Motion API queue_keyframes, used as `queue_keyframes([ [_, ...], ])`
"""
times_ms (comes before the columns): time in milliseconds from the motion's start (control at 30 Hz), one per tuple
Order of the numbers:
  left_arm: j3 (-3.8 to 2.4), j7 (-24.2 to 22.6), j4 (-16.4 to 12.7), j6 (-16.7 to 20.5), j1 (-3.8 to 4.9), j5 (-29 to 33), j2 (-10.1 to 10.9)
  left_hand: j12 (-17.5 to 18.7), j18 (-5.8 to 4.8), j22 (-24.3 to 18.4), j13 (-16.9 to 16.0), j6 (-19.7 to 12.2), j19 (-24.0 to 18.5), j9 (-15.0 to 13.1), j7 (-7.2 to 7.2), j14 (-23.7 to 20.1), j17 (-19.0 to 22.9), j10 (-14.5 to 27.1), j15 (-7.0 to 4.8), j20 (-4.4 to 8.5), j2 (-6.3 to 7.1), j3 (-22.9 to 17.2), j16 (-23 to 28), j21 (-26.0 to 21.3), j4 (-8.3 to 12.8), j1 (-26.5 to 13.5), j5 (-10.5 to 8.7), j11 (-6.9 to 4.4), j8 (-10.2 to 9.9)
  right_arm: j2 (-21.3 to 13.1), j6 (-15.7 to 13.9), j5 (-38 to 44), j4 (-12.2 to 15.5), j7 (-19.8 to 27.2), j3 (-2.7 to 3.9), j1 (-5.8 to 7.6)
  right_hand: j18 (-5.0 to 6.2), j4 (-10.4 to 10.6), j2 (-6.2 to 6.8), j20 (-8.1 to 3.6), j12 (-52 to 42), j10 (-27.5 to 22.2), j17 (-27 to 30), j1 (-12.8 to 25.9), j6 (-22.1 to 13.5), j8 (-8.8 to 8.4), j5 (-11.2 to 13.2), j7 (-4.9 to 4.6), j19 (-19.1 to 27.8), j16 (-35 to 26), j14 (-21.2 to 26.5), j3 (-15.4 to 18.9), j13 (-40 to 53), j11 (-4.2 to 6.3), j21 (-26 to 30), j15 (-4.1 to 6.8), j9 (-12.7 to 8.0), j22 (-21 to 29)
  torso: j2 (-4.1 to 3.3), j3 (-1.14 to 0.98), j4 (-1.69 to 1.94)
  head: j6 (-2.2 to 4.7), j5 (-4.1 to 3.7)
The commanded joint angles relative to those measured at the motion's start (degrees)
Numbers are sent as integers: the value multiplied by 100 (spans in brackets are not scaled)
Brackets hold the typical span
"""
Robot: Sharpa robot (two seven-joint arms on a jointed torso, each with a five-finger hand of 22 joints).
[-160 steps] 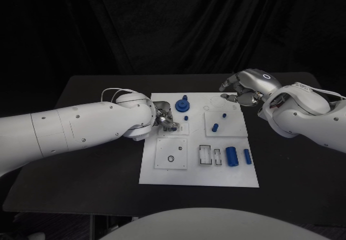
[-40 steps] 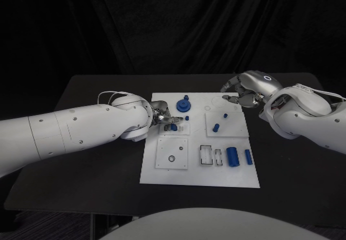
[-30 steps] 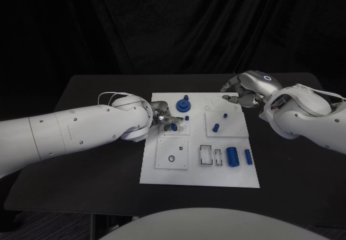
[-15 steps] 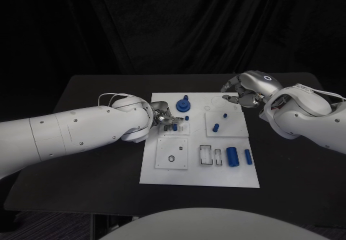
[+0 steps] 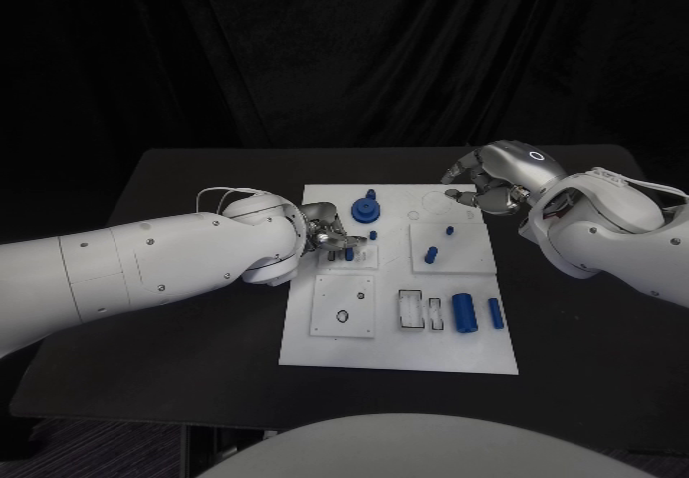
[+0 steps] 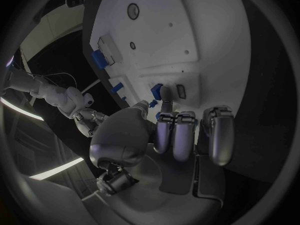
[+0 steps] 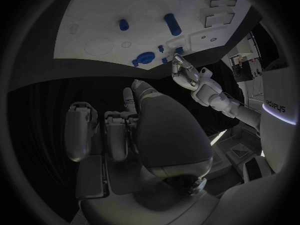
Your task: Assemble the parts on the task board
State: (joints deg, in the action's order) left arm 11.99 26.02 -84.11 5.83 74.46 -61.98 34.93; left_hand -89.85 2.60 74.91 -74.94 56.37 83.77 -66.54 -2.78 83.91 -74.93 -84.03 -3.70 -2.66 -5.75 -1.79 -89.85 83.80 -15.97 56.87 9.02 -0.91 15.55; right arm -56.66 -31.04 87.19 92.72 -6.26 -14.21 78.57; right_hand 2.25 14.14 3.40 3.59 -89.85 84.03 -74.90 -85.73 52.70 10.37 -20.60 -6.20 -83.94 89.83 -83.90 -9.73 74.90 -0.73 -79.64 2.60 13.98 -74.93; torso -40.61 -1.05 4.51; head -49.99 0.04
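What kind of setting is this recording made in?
Probably a robotics lab test bench: a black table against dark curtains, a white task board with small blue parts, and two robot hands, left hand and right hand.

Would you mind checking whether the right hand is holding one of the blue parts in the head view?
No, the right hand sits at the task board's far right corner with its fingers curled in and no blue part in them.

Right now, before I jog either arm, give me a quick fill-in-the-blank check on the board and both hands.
1. The left hand pinches a small ____ peg over the white task board.
2. The right hand hovers with curled fingers holding ____.
3. The large blue cylinder lies on the board's ____ edge, nearest the robot.
4. The round blue gear piece lies nearer the ____ hand.

Missing words: blue; nothing; near; left
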Motion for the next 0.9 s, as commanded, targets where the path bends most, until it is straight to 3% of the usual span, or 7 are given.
queue_keyframes([
  [33, 8, -182, -102, 437, -25, 27, 74, -15, -48, 941, -1506, 4, 100, -62, 30, 609, -1507, -597, -46, 31, 11, 47, -15, 39, 2, 69, 69, -45, 49, -23, -13, 36, 17, -76, 4, -12, 41, 3, -55, 45, -15, 597, -1510, 6, -8, -40, -24, -18, -20, 17, -610, -25, 1510, -42, 41, -27, -9, -1154, 0, 0, 4, -1, 3],
  [200, 7, -109, -280, 590, 45, 27, 288, -15, -58, 979, -1506, 41, 136, -181, 63, 609, -1507, -597, -71, 53, 65, 125, -15, 70, -19, 236, 229, -74, 122, -39, -15, 36, 14, -88, 4, -11, 42, 9, -56, 45, -15, 597, -1510, 14, -9, -41, -28, -20, -18, 17, -610, -24, 1510, -43, 46, -27, -10, -1152, -3, 4, 1, -1, 18],
  [367, 7, -73, -361, 576, 255, 27, 443, -15, -51, 962, -1506, 28, 119, -191, 66, 609, -1507, -597, -76, 59, 63, 138, -15, 48, -28, 296, 287, -78, 112, -49, -35, 36, 14, -99, 4, -11, 41, 16, -58, 45, -15, 597, -1510, 24, -10, -42, -34, -21, -19, 17, -610, -24, 1510, -44, 45, -28, -12, -1153, -2, 6, -2, -1, 49],
  [533, 7, -126, -394, 504, 500, 27, 535, -15, -48, 962, -1506, 8, 111, -221, 71, 609, -1507, -597, -83, 69, 65, 139, -15, 32, -14, 546, 515, -84, 84, -50, -40, 36, 5, -110, 4, -10, 41, 28, -63, 45, -15, 597, -1510, 37, -11, -44, -42, -21, -20, 17, -610, -26, 1510, -43, 44, -28, -15, -1153, 3, 7, -2, -1, 103],
  [600, 7, -156, -360, 468, 560, 27, 533, -15, -50, 968, -1506, -8, 114, -236, 71, 609, -1507, -597, -84, 70, 74, 130, -15, 34, 15, 645, 600, -85, 79, -44, -41, 36, -1, -110, 4, -10, 41, 28, -63, 45, -15, 597, -1510, 37, -11, -44, -42, -21, -20, 17, -610, -26, 1510, -43, 44, -28, -15, -1153, 10, -1, -3, -1, 126],
  [767, 7, -210, -130, 358, 644, 27, 449, -15, -51, 983, -1506, -76, 118, -304, 82, 609, -1507, -597, -89, 74, 80, 10, -15, 33, 157, 1023, 697, -93, 67, -16, -42, 36, -15, -102, 4, -10, 41, 31, -66, 45, -15, 597, -1510, 41, -12, -45, -47, -20, -19, 17, -610, -29, 1510, -43, 47, -28, -16, -1152, 15, -14, -5, -1, 140],
  [900, 7, -141, 97, 195, 666, 27, 348, -15, -59, 1003, -1506, -81, 137, -317, 79, 609, -1507, -597, -89, 75, 87, -3, -15, 54, 161, 1057, 657, -93, 67, -9, -41, 36, -23, -95, 4, -10, 41, 34, -70, 45, -15, 597, -1510, 43, -13, -46, -52, -19, -19, 17, -610, -32, 1510, -42, 47, -28, -17, -1152, -5, -4, 5, -1, 135],
])
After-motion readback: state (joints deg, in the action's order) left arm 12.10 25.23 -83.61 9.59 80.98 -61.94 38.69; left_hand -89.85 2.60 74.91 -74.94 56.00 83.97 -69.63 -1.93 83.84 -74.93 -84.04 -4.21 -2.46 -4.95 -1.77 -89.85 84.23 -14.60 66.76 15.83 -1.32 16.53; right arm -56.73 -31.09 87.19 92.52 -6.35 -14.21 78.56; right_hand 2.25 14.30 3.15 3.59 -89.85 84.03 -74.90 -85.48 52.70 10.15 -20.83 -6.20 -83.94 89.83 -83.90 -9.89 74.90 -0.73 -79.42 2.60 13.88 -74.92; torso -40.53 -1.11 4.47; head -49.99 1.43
